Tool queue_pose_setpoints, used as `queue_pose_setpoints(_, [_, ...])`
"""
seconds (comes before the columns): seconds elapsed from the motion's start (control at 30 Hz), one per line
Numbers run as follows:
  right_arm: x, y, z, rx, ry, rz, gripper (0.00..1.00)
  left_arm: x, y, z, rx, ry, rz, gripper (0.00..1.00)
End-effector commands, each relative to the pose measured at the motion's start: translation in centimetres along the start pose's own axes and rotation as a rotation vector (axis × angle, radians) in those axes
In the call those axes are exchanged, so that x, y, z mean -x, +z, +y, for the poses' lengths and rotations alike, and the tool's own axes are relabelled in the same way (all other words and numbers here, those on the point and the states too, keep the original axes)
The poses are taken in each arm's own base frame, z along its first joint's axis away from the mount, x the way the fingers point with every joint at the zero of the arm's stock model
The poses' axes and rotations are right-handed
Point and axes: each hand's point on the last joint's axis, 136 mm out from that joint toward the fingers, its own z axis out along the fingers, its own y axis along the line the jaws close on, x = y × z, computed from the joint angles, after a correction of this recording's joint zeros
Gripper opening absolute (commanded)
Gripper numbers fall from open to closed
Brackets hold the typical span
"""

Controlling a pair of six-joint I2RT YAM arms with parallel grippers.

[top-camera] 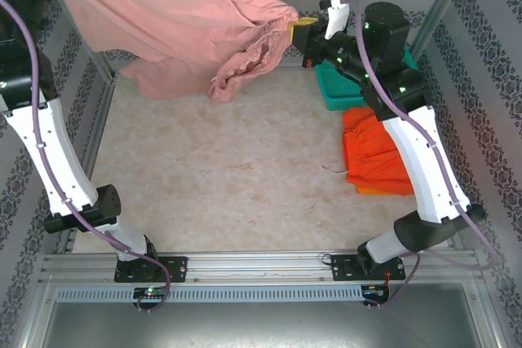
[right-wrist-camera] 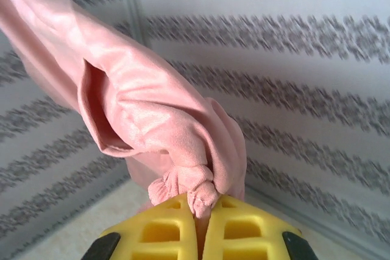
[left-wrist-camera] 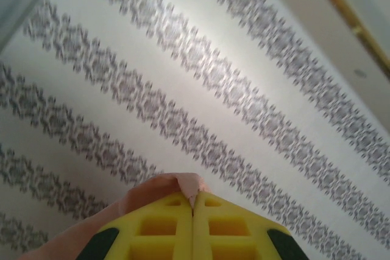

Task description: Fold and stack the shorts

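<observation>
The dusty pink shorts (top-camera: 179, 22) hang in the air above the far side of the table (top-camera: 228, 169), stretched between the two arms. From the top view the fabric spreads wide at the upper left and narrows to a bunched point at the right, with a gathered fold drooping below the middle toward the table.

The right end effector (top-camera: 300, 32) is clenched on that bunched end. In the right wrist view its yellow fingers (right-wrist-camera: 158, 232) are pressed together around a small knot of pink cloth (right-wrist-camera: 140, 114), which fans out up and to the left. The left end effector (left-wrist-camera: 192, 211) is also clenched. In the left wrist view its fingers meet with a thin pink edge (left-wrist-camera: 164, 184) pinched between them, against patterned wallpaper (left-wrist-camera: 213, 89).

The red-orange shorts (top-camera: 375, 152) lie crumpled at the right of the table, partly under the right arm. A strip of the yellow-orange shorts (top-camera: 371, 191) shows at their near edge. A teal mesh basket (top-camera: 338, 91) sits just beyond them.
</observation>
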Motion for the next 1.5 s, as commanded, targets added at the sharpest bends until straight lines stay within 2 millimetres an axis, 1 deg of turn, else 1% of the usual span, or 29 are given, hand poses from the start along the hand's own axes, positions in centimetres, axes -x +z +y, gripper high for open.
queue_pose_setpoints(0.0, [5.0,-2.6,4.0,0.112,-0.048,-0.145,0.0,1.7,-1.2,0.6,0.045,-0.014,-0.048,0.0])
queue_pose_setpoints(0.07, [5.9,-3.5,5.5,0.149,-0.062,-0.165,0.0,2.8,-2.0,0.3,0.04,-0.02,-0.08,0.0])
queue_pose_setpoints(0.13, [6.4,-4.3,6.7,0.172,-0.078,-0.173,0.0,3.7,-2.8,-0.1,0.036,-0.022,-0.107,0.0])
queue_pose_setpoints(0.23, [6.8,-5.5,8.5,0.213,-0.092,-0.187,0.0,5.1,-4.0,-0.9,0.03,-0.012,-0.15,0.0])
queue_pose_setpoints(0.33, [7.0,-7.1,10.2,0.252,-0.103,-0.206,0.0,6.6,-5.5,-2.2,0.016,0.01,-0.201,0.0])
queue_pose_setpoints(0.43, [7.1,-8.4,11.2,0.267,-0.097,-0.229,0.0,7.4,-6.2,-2.9,-0.005,-0.004,-0.224,0.0])
queue_pose_setpoints(0.53, [6.6,-8.8,10.9,0.243,-0.057,-0.238,0.0,7.5,-5.7,-2.5,-0.016,-0.04,-0.213,0.0])
queue_pose_setpoints(0.6, [5.5,-8.2,9.8,0.19,-0.001,-0.22,0.0,7.0,-4.8,-1.5,-0.011,-0.063,-0.188,0.0])
queue_pose_setpoints(0.7, [1.6,-5.7,7.0,0.079,0.077,-0.136,0.0,5.4,-2.2,1.1,0.006,-0.105,-0.118,0.0])
queue_pose_setpoints(0.8, [-3.0,-2.5,3.1,-0.048,0.164,-0.025,0.0,2.3,1.4,4.2,0.026,-0.131,-0.019,0.0])
queue_pose_setpoints(0.83, [-4.5,-1.4,1.4,-0.089,0.202,0.011,0.0,0.5,2.8,5.2,0.036,-0.124,0.025,0.0])
queue_pose_setpoints(0.9, [-7.5,0.6,-1.8,-0.161,0.279,0.073,0.0,-3.4,5.5,7.1,0.063,-0.098,0.116,0.0])
queue_pose_setpoints(0.93, [-9.0,1.5,-3.6,-0.197,0.302,0.101,0.0,-5.9,7.0,8.3,0.081,-0.077,0.165,0.0])
queue_pose_setpoints(0.97, [-10.6,2.6,-5.4,-0.231,0.325,0.127,0.0,-8.5,8.5,9.6,0.098,-0.05,0.212,0.0])
queue_pose_setpoints(1.0, [-12.0,3.5,-6.8,-0.252,0.34,0.148,0.0,-10.5,9.6,10.9,0.115,-0.02,0.246,0.0])
queue_pose_setpoints(1.03, [-13.8,4.6,-8.5,-0.277,0.354,0.178,0.0,-13.1,11.0,12.1,0.123,-0.003,0.284,0.0])
queue_pose_setpoints(1.07, [-15.6,5.6,-10.3,-0.308,0.374,0.209,0.0,-15.6,12.3,13.6,0.131,-0.001,0.315,0.0])
queue_pose_setpoints(1.1, [-17.2,6.5,-11.8,-0.33,0.388,0.234,0.0,-17.6,13.4,15.1,0.145,-0.006,0.337,0.0])
queue_pose_setpoints(1.17, [-21.1,8.6,-15.4,-0.381,0.444,0.295,0.1,-22.3,15.5,18.7,0.181,-0.021,0.384,0.0])
queue_pose_setpoints(1.2, [-22.6,9.5,-17.0,-0.4,0.474,0.314,0.18,-24.1,16.2,20.3,0.205,-0.023,0.402,0.0])
queue_pose_setpoints(1.23, [-24.5,10.6,-18.7,-0.417,0.511,0.341,0.3,-26.3,17.0,22.0,0.228,-0.027,0.422,0.04])
queue_pose_setpoints(1.27, [-26.1,11.6,-20.3,-0.433,0.539,0.375,0.37,-27.8,17.7,23.3,0.243,-0.035,0.434,0.15])
queue_pose_setpoints(1.3, [-27.4,12.1,-21.5,-0.453,0.56,0.408,0.41,-29.1,18.1,24.6,0.26,-0.046,0.448,0.21])
queue_pose_setpoints(1.33, [-28.0,12.7,-22.7,-0.472,0.576,0.427,0.48,-30.2,18.6,25.5,0.272,-0.058,0.459,0.29])
queue_pose_setpoints(1.37, [-28.2,13.1,-23.4,-0.483,0.59,0.435,0.58,-30.7,18.9,25.8,0.273,-0.065,0.462,0.43])
queue_pose_setpoints(1.4, [-27.9,13.4,-23.7,-0.484,0.596,0.428,0.63,-30.8,19.2,25.8,0.265,-0.066,0.463,0.55])
queue_pose_setpoints(1.43, [-27.1,13.7,-23.6,-0.473,0.601,0.41,0.65,-30.5,19.3,25.3,0.254,-0.056,0.461,0.69])
queue_pose_setpoints(1.47, [-26.1,13.8,-23.1,-0.457,0.599,0.383,0.68,-29.9,19.3,24.4,0.241,-0.033,0.456,0.8])
